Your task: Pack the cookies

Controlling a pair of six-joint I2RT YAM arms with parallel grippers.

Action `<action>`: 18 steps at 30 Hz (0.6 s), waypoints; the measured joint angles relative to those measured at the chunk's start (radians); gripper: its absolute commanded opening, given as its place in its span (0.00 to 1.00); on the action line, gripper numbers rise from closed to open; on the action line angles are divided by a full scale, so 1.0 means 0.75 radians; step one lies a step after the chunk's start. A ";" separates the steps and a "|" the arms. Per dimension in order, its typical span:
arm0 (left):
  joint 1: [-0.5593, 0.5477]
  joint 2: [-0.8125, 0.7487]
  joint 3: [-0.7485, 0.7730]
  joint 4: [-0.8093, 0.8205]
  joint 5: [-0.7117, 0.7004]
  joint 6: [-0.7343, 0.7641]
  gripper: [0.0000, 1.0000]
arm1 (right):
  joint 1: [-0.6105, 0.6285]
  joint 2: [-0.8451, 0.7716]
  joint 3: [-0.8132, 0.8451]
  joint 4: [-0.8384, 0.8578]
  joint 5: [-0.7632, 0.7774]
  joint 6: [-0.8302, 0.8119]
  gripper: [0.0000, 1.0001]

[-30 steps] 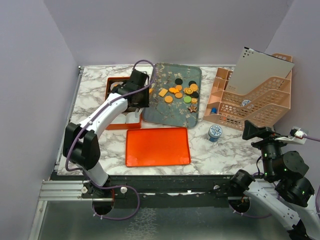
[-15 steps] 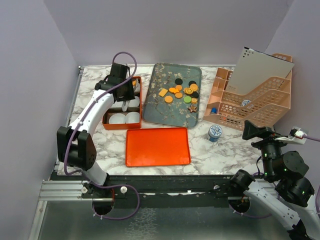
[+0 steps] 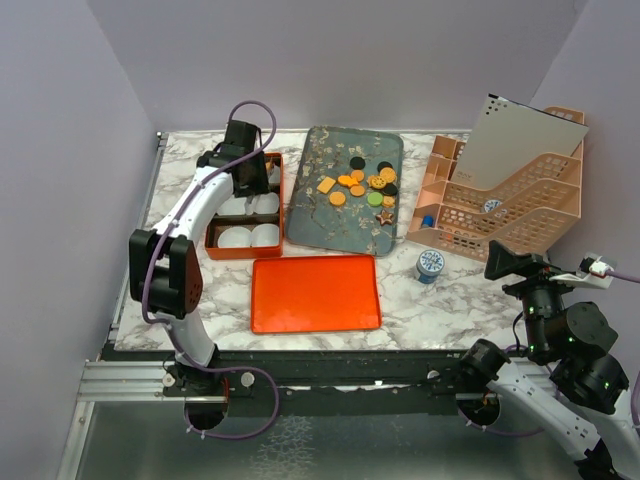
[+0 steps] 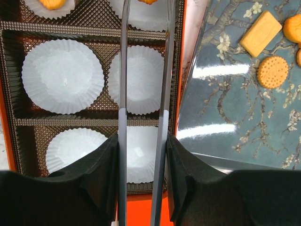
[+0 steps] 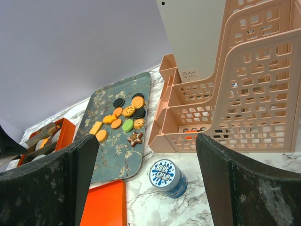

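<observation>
The cookies (image 3: pixel 365 185) lie in a loose group on the blue floral tray (image 3: pixel 330 228): mostly orange discs, a few black, one green, one brown star. They also show in the right wrist view (image 5: pixel 124 117). My left gripper (image 3: pixel 245 168) hangs over the far end of the orange box (image 3: pixel 240 254) of white paper liners (image 4: pixel 62 75). Its thin blades (image 4: pixel 146 9) stand a narrow gap apart, with an orange cookie (image 4: pixel 148 1) between the tips at the frame's top edge. Another orange cookie (image 4: pixel 51 4) lies in the far left liner. My right gripper (image 5: pixel 146 141) is open and empty, raised at the right.
The orange lid (image 3: pixel 315 293) lies flat in front of the tray. A small blue-and-white tin (image 3: pixel 431 264) stands right of it. A pink file rack (image 3: pixel 510 200) holding a white board (image 3: pixel 520 135) fills the back right. Purple walls enclose the table.
My left gripper has moved left from the tray's left edge to the far end of the orange box and turned. The right arm has not moved.
</observation>
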 measured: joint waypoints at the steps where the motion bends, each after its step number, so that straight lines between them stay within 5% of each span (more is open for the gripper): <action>1: 0.000 0.009 0.000 0.001 0.000 0.003 0.00 | 0.000 0.000 0.000 0.000 0.000 0.000 0.92; 12: 0.000 0.086 0.000 0.003 -0.002 0.020 0.00 | 0.000 0.001 0.000 0.000 0.001 -0.005 0.92; 18: 0.000 0.121 -0.001 0.022 -0.014 0.033 0.18 | 0.000 0.001 0.000 0.000 0.001 -0.008 0.92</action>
